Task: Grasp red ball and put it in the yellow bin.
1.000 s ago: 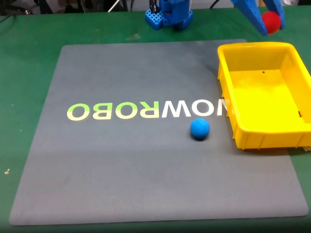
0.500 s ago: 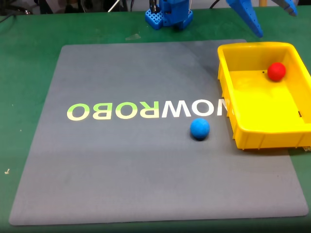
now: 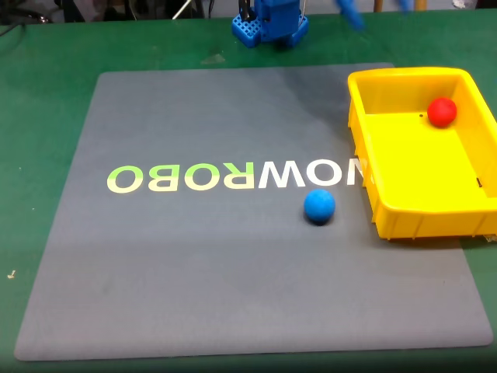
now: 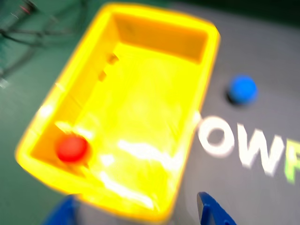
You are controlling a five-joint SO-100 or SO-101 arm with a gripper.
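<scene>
The red ball (image 3: pixel 442 111), a small smooth matte sphere, is seen resting on the floor of the yellow bin (image 3: pixel 365 148), close to the far right corner in the fixed view and touching or nearly touching the far wall there. In the wrist view the same ball (image 4: pixel 71 148) lies near the lower left corner of the bin (image 4: pixel 201 84), which appears as a glossy, bright rectangular plastic tray with raised walls and a thick rounded rim; the picture is blurred. The blue ball (image 3: pixel 319 207), of like size and finish, sits on the flat grey mat (image 3: pixel 194 264) just beside the bin's left wall, apart from it. Pale block letters (image 3: pixel 233 176) are printed across the mat, which is laid on a green table (image 3: pixel 39 116). The gripper (image 4: pixel 136 211) is spread, its two blue finger tips well apart and holding nothing. The blue arm base (image 3: pixel 270 21) stands at the table's far edge.
</scene>
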